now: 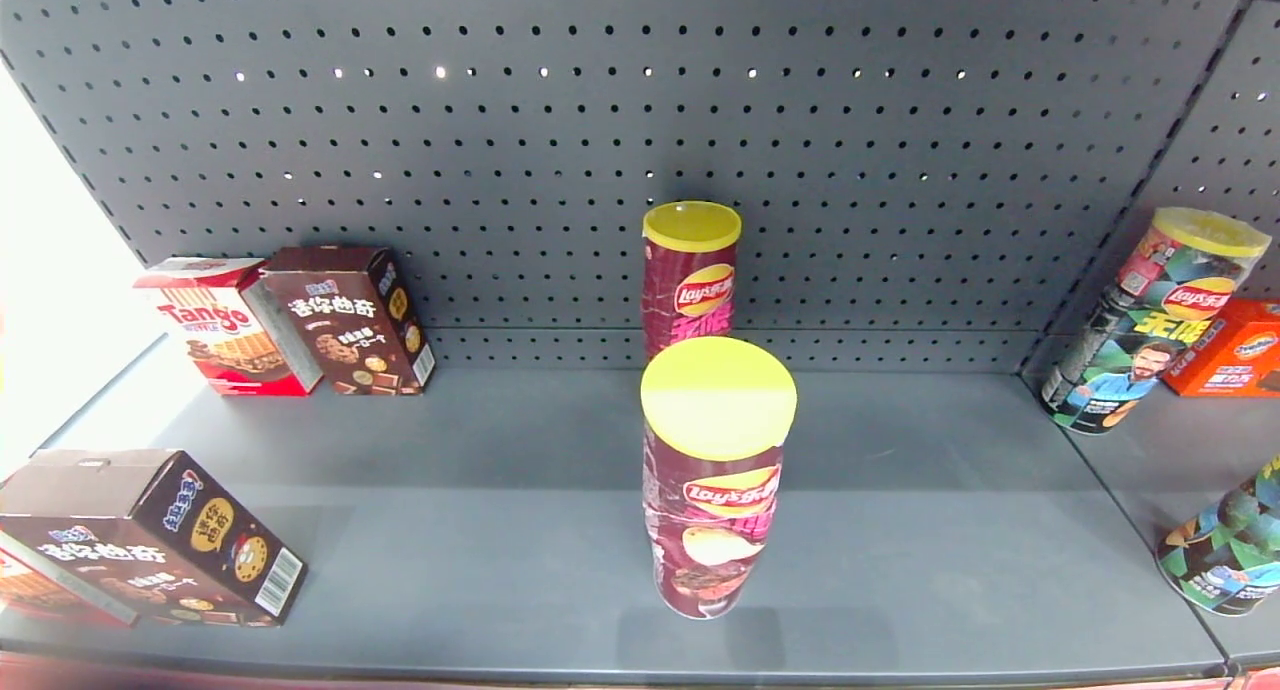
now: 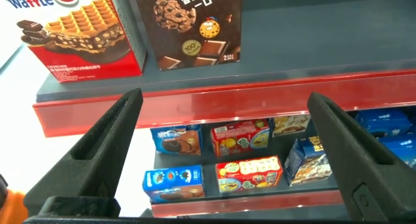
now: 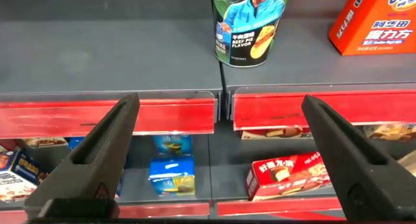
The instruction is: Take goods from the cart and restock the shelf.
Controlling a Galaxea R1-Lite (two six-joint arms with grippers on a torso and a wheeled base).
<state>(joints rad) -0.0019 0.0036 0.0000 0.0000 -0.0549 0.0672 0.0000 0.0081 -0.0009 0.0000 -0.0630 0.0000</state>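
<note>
Left gripper [image 2: 224, 97]: fingers spread wide apart, gripping nothing. It hangs in front of the shelf [image 1: 480, 490], level with the shelf's red front strip [image 2: 260, 97]. Beyond the fingertips, a front waffle box [image 2: 78, 36] and a front cookie box [image 2: 192, 26] stand side by side on the shelf, close to its front edge and well clear of the fingers. Below the shelf, small snack boxes [image 2: 240, 136] sit in rows on the lower tiers.

Right gripper [image 3: 221, 99]: fingers likewise wide apart, gripping nothing. It also hangs in front of the shelf, at the height of the red strip. A printed can [image 3: 250, 26] stands upright on the shelf past the fingertips, set back from the front edge, just beside the seam where two shelf boards meet. An orange box [image 3: 380, 19] stands on the shelf beside that can. Under the shelf lie a blue box [image 3: 172, 175] and a red box [image 3: 289, 175].

In the head view, a front chip can [image 1: 715, 480] stands upright at the middle of the shelf, towards the front edge, yellow lid on. A rear chip can [image 1: 690, 275] stands upright straight behind it, against the shelf's perforated back wall [image 1: 900, 170]. At the shelf's left end, by the back wall, a rear waffle box [image 1: 215, 325] and a rear cookie box [image 1: 350, 320] stand touching.
</note>
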